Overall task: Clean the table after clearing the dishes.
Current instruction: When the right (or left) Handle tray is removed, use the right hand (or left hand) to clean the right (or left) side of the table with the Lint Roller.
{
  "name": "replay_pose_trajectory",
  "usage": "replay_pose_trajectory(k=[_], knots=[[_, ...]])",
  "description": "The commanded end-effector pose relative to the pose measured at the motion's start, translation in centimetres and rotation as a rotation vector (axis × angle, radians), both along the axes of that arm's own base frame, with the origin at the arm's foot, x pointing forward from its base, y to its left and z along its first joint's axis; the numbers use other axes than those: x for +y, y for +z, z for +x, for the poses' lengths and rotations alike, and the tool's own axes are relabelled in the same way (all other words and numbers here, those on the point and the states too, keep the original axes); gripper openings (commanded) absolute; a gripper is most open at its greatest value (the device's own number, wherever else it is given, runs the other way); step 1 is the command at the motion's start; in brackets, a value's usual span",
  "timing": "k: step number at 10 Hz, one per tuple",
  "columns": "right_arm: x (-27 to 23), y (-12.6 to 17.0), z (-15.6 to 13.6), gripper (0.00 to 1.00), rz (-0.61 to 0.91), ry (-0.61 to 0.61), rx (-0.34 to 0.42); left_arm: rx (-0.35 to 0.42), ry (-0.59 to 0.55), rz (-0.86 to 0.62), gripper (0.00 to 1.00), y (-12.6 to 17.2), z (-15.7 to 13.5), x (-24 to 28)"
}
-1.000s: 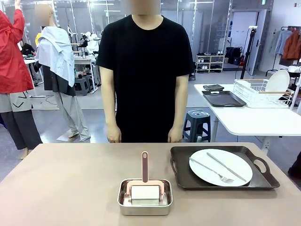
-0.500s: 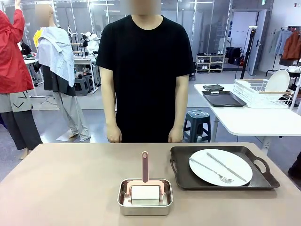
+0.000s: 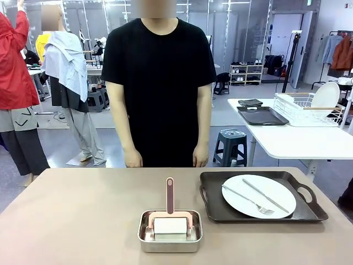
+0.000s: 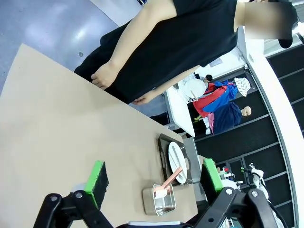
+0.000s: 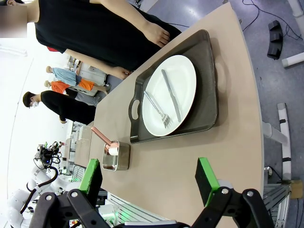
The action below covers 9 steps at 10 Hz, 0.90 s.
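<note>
Two black robot grippers with green pads, and a person in a black T-shirt.
In the left wrist view, the left gripper [image 4: 154, 179] has black, angular linkage fingers with small round pale pivot pins at the joints. Its green pads [image 4: 98, 182] are thick, rectangular blocks at about seven and five o'clock. In the right wrist view, the right gripper [image 5: 147, 180] is built the same way, with black bars, pale pivot pins and bright green pads [image 5: 90, 179] at seven and five o'clock. In the front view, at twelve o'clock, the person [image 3: 160, 88] wears a plain black short-sleeved T-shirt with a round neck.
</note>
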State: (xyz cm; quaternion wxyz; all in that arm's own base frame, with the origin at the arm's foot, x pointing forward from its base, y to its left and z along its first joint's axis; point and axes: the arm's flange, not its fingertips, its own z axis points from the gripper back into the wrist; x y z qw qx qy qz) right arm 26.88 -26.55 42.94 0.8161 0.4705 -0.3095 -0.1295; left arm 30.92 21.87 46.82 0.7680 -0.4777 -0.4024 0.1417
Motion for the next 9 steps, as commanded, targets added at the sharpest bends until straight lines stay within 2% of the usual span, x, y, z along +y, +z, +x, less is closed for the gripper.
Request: replay_pose_trajectory(k=[1,9], knots=[[0.07,0.21,-0.25,1.0,0.004,0.003,-0.011,0.021,-0.007,-0.002,1.0,0.19,-0.21,0.21],[0.07,0.21,-0.25,1.0,0.004,0.003,-0.011,0.021,-0.007,-0.002,1.0,0.19,-0.21,0.21]])
